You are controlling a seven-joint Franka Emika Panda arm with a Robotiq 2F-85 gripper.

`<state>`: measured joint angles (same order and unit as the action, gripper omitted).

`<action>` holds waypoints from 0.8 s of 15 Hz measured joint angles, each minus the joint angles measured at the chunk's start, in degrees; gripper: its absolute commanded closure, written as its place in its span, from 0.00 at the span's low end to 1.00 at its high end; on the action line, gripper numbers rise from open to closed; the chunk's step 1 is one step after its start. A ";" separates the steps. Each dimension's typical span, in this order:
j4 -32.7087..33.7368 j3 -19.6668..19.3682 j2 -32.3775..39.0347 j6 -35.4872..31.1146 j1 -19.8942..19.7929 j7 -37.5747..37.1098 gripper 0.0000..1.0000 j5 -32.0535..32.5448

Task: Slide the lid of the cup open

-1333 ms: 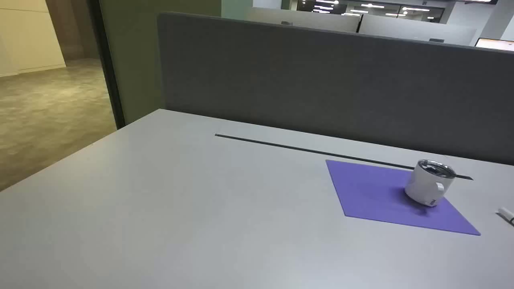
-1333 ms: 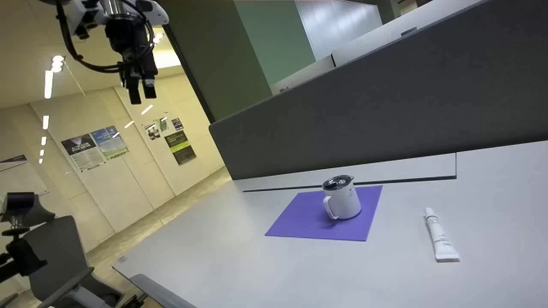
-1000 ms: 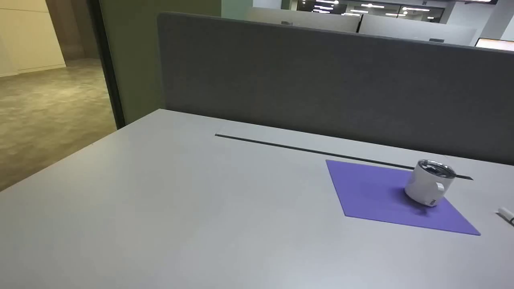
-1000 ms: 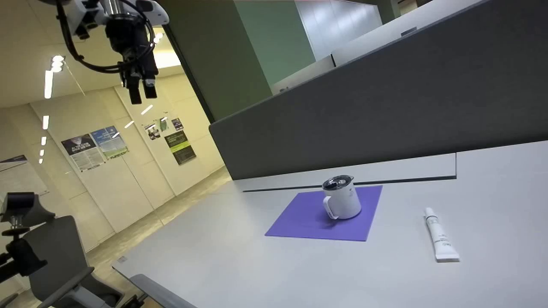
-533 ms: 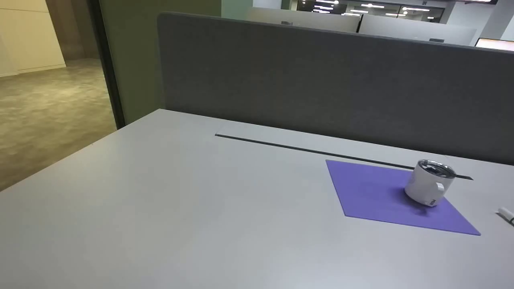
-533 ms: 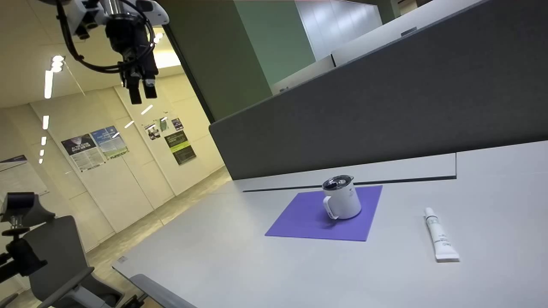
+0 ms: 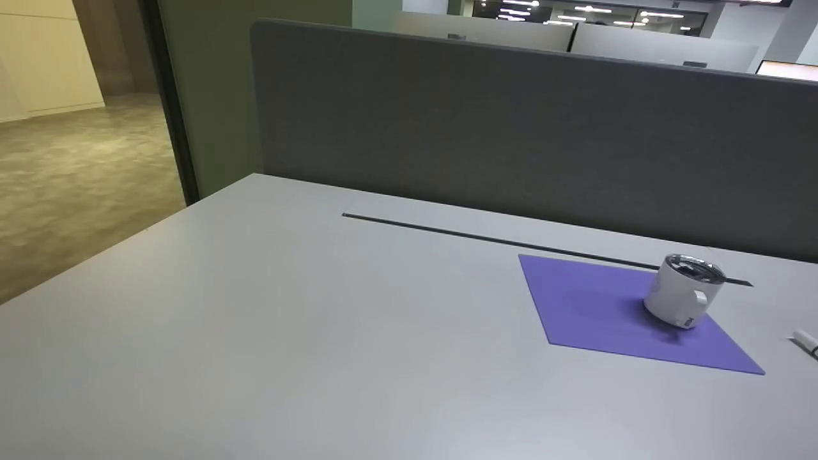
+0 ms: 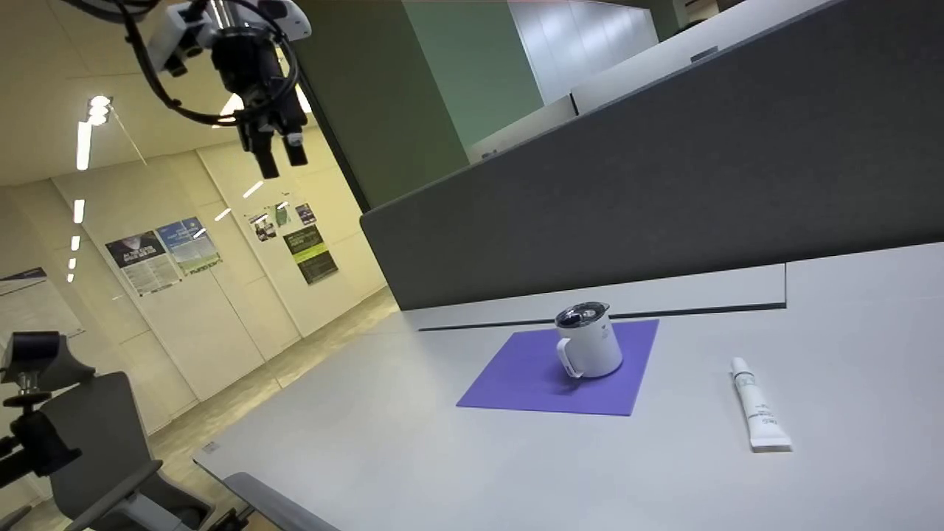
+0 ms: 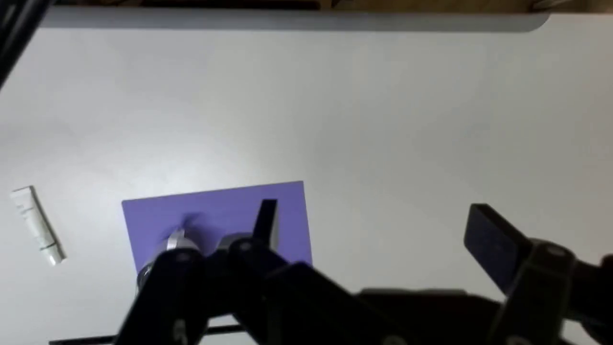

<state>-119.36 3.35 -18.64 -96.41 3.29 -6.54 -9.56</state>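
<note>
High at upper left in an exterior view, a black tool with parted fingers aimed downward, well apart from the pale bench. On that bench, a flat purple mat bearing an upright white cup, with handle turned leftward. On top of the cup, a dark, shiny lid, too small for telling open from closed. Right of the mat, well apart, a white tube lying flat. Behind the mat, a dark strip, then a grey partition.

Pale table with dark strip; purple mat flat, white tube apart.
</note>
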 measured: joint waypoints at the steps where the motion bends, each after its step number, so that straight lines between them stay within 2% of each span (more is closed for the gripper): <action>1: 0.09 -0.07 1.63 -3.38 -0.56 0.34 0.27 1.11; 4: 0.74 -0.70 7.72 -12.36 -2.13 2.68 0.49 4.59; 6: 2.00 -1.53 12.17 -15.57 -2.96 4.84 0.63 6.89; 8: 4.00 -2.39 16.38 -15.75 -3.69 8.03 0.77 10.15; 11: 7.66 -3.64 21.87 -12.31 -4.65 14.40 0.97 14.16; 12: 9.05 -4.00 23.43 -10.62 -4.96 16.57 0.99 15.10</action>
<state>-110.31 -0.66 4.78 -107.03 -1.67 10.02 5.55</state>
